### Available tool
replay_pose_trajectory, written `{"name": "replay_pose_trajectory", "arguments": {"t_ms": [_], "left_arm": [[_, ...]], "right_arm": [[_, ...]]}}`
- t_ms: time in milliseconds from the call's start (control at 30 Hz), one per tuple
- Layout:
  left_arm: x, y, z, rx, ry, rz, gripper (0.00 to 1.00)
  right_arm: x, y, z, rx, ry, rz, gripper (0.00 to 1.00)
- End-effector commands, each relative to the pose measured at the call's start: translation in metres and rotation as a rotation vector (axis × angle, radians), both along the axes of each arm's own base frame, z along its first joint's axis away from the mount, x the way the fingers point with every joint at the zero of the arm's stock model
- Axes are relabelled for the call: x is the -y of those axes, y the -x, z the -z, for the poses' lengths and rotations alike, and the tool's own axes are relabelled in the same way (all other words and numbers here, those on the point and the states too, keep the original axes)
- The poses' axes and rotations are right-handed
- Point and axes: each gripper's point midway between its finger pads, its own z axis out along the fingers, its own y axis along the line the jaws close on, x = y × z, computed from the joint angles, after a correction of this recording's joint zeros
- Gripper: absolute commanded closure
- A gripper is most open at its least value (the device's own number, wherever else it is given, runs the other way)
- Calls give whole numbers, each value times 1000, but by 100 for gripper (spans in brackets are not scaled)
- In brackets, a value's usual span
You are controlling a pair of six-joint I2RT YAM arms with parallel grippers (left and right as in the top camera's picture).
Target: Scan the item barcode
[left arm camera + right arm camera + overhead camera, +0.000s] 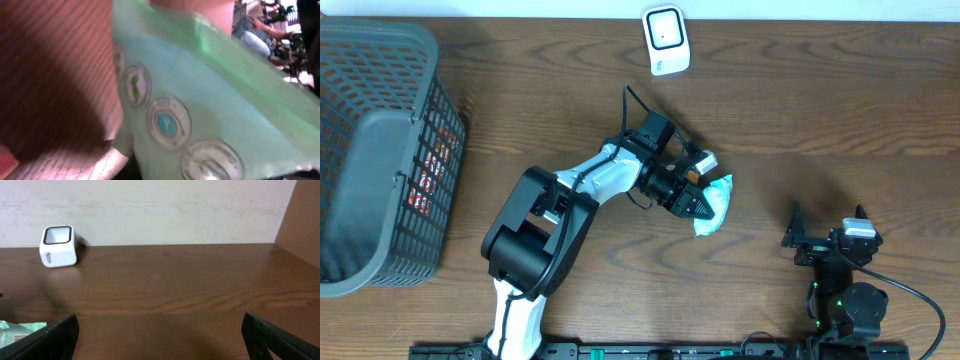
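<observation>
The item, a pale green packet [716, 207] printed with round badges, is held by my left gripper above the wooden table near the centre. My left gripper [700, 203] has its dark fingers on the packet's left edge. The left wrist view is filled by the packet [210, 100], and the fingers do not show there. No barcode shows on it. The white scanner [665, 40] stands at the table's far edge, also seen as a scanner [59, 246] in the right wrist view. My right gripper [828, 238] rests near the front right, its fingers wide open around bare table [160, 335].
A large grey mesh basket [375, 150] with red lettering on its side fills the left end of the table. A corner of the packet [20, 332] shows at the lower left of the right wrist view. A pale wall runs behind the scanner.
</observation>
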Motion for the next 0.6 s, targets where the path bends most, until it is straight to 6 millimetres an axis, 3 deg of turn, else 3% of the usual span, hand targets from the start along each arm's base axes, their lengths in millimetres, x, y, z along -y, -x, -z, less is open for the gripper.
{"name": "replay_pose_trajectory", "arguments": {"t_ms": [0,67,133,267,433,567], "left_arm": [[-3,-3,5,29,-22,-4,32],[-4,-5,7,42,-36,-9,12],[-6,-9,11,61,-66,-21,2],[-8,-26,9,104,-145,-93,2],[0,-53,-40,243,-116,-148,2],[-3,-73,-92,396,-105,-222,2]], "right_arm": [[-1,0,0,2,-2,-1,1],[-1,0,0,2,-2,-1,1],[-1,0,0,2,-2,-1,1],[-1,0,0,2,-2,-1,1],[-1,0,0,2,-2,-1,1],[-1,0,0,2,-2,-1,1]]}}
